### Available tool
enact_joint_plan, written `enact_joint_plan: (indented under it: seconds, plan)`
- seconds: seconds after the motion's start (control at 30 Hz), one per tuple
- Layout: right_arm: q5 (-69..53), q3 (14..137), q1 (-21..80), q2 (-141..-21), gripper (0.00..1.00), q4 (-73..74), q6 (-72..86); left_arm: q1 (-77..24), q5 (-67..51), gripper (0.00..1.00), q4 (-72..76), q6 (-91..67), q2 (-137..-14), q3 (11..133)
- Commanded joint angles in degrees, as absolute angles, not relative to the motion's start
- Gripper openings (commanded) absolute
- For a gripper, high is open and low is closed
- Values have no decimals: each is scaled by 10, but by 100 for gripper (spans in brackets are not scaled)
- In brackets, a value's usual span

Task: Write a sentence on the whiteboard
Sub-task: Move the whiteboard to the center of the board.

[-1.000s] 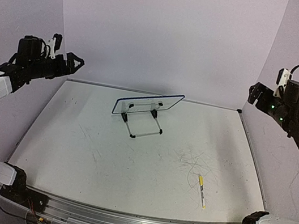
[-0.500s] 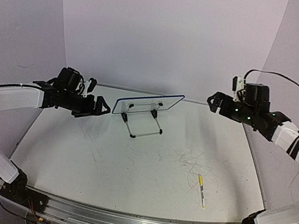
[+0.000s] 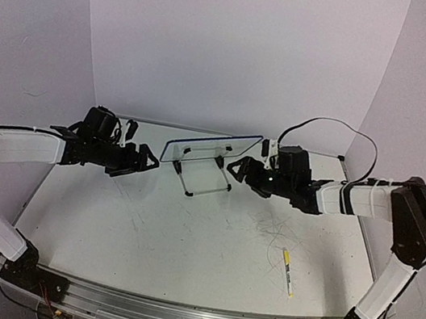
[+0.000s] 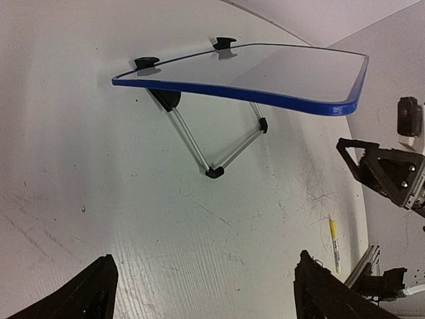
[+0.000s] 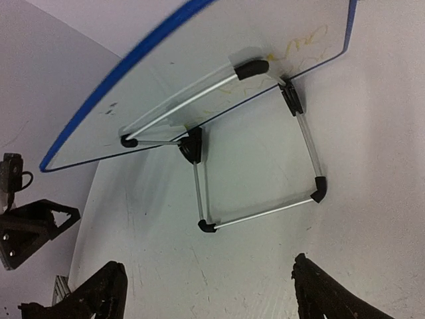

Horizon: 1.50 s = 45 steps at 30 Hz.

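The whiteboard (image 3: 211,148), blue-framed, leans on a thin metal stand (image 3: 207,183) at the back middle of the table. My left gripper (image 3: 148,157) hovers just left of it, open and empty. My right gripper (image 3: 236,168) hovers just right of it, also open and empty. In the left wrist view the whiteboard (image 4: 265,73) lies ahead of my left gripper (image 4: 202,266). In the right wrist view the whiteboard (image 5: 199,73) fills the top, above my right gripper (image 5: 207,269). Faint yellow strokes of the sentence (image 5: 302,45) show near one corner, unreadable.
A yellow-and-white marker (image 3: 287,271) lies on the scuffed white table (image 3: 144,230) at the front right, by grey scribbles. It also shows in the left wrist view as the marker (image 4: 334,242). Walls close the back and sides.
Both arms have swung in from the side walls and come down. The left gripper now sits beside the board's left end, the right gripper beside its right end.
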<state>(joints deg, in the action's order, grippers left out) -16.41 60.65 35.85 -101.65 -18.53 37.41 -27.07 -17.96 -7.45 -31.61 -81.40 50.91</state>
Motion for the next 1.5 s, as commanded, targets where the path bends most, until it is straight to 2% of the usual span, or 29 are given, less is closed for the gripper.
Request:
enact_joint_plan:
  seconds: [0.0,0.23,0.5,0.7,0.9,1.03,1.17,1.47]
  plan:
    - [-156,651,372,-1095,82,-301,479,-273,-165,95,-52,-314,-771,500]
    - [-166,734,395,-1210,67,-354,527,-273,-150,96,-64,-294,-750,496]
    - [-130,820,428,-1310,60,-364,558,-273,-149,97,-85,-273,-717,500]
    - [-88,851,440,-1348,49,-356,605,-273,-135,97,-105,-259,-695,499]
    - [-58,915,458,-1388,47,-289,628,-274,-114,97,-117,-251,-690,497]
    - [-16,981,476,-1405,45,-146,645,-273,-106,97,-123,-248,-686,500]
    - [29,994,486,-1397,45,-43,694,-273,-99,98,-126,-244,-682,503]
    - [44,1018,487,-1392,56,114,729,-273,-103,98,-128,-241,-690,513]
